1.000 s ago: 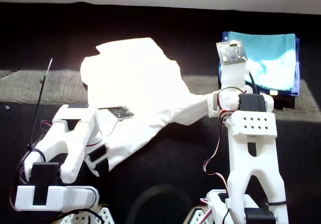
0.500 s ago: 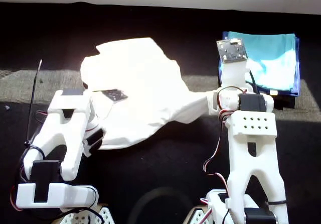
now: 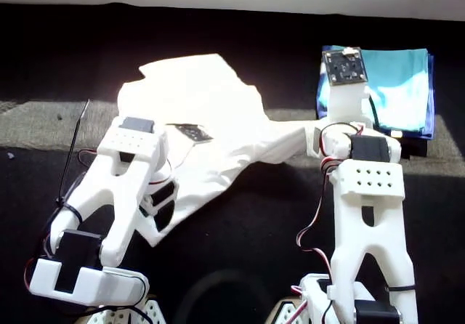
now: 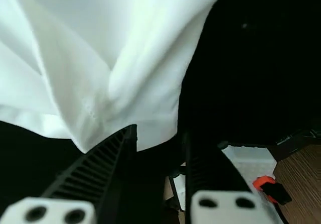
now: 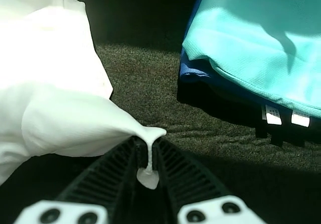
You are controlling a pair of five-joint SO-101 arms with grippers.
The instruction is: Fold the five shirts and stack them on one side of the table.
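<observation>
High view: white shirt point(image 3: 196, 113), one piece, spread loosely and creased over the middle of the dark surface point(image 3: 240, 251), reaching from the far centre toward the near left. One corner is drawn out to the right in a taut point. The near-left edge lies bunched against the left arm point(image 3: 120, 186).

Stack of folded shirts point(image 3: 399, 91): far right of the surface, turquoise piece on top, dark blue beneath, edges roughly squared. It lies apart from the white shirt, just beyond the right arm point(image 3: 367, 193).

Right wrist view: right hand point(image 5: 148, 142) has its two jaws nearly together, pinching a small peak of white shirt point(image 5: 55, 118) fabric. The cloth rises off the surface into the pinch. The stack point(image 5: 251, 43) lies near on the far side, with two small white tags point(image 5: 273, 116) at its near edge.

Left wrist view: left hand point(image 4: 158, 133) has its jaws parted, with a dark gap between them and nothing clamped. The hem of the white shirt point(image 4: 100, 58) sits at the fingertips and touches the tip of one finger point(image 4: 108, 153).
</observation>
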